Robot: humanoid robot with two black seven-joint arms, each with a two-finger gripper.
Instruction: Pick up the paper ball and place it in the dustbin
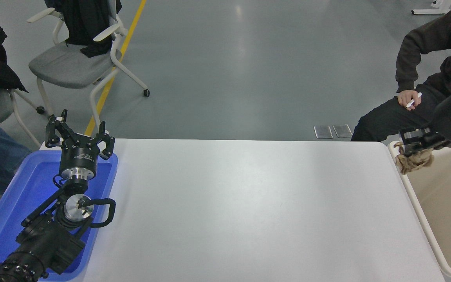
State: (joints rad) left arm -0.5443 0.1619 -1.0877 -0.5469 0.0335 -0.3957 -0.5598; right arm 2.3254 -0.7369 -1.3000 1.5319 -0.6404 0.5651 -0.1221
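Note:
My right gripper (412,145) comes in from the right edge and is shut on the paper ball (414,161), a crumpled tan wad that hangs below the fingers. It is held in the air over the far-left rim of the dustbin (421,213), a cream-beige bin standing just off the table's right edge. My left gripper (80,135) is open and empty, parked at the lower left above the blue tray.
A shallow blue tray (10,207) lies at the table's left end under my left arm. A seated person (425,90) in dark clothes is at the far right behind the dustbin. An office chair (73,62) stands beyond the table's far left.

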